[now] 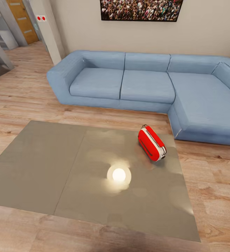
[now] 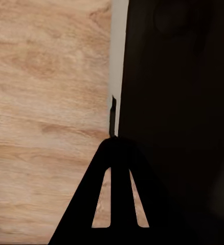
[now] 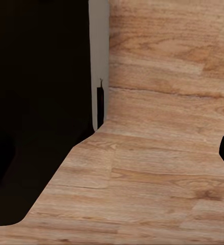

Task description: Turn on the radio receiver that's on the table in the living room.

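i'm parked facing the glossy grey low desk [image 1: 41, 164]; the small bright-red rounded radio receiver [image 1: 151, 142] lies on its side toward two o'clock, near the far right edge, with the blue l-shaped sofa [image 1: 146, 84] beyond. i judge the right arm the better reach, and the dial face needs finding first. both wrist cameras look down at light wood plank floor [image 3: 168, 153], arms hanging low; whether either gripper is spread or pressed together, i cannot tell.

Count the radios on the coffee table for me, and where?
1. The radio receiver lies near the far right corner of the table, on the side facing the sofa. The top appears almost fully visible.
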